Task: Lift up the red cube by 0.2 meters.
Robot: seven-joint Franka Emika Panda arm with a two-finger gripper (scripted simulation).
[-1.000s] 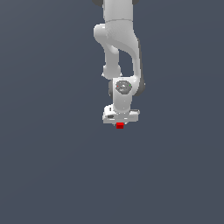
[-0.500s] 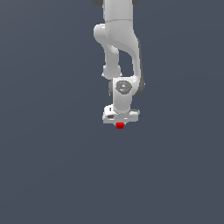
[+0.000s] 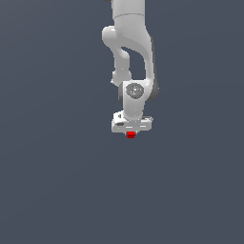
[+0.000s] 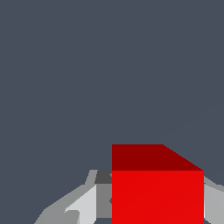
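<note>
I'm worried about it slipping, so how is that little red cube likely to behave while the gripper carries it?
The red cube has flat faces and sharp edges, so it probably sits stiffly between the fingers and won't roll. It looks tiny beside the gripper, so likely light. Its plain smooth surface might slide if the squeeze loosens.

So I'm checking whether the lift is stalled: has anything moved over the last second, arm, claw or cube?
All three moved slightly. The arm has lifted a little in the exterior view, and the red cube has risen with it, still just under the claw, as it was a second ago. In the wrist view the cube fills the space between the fingers, so it looks gripped.
</note>
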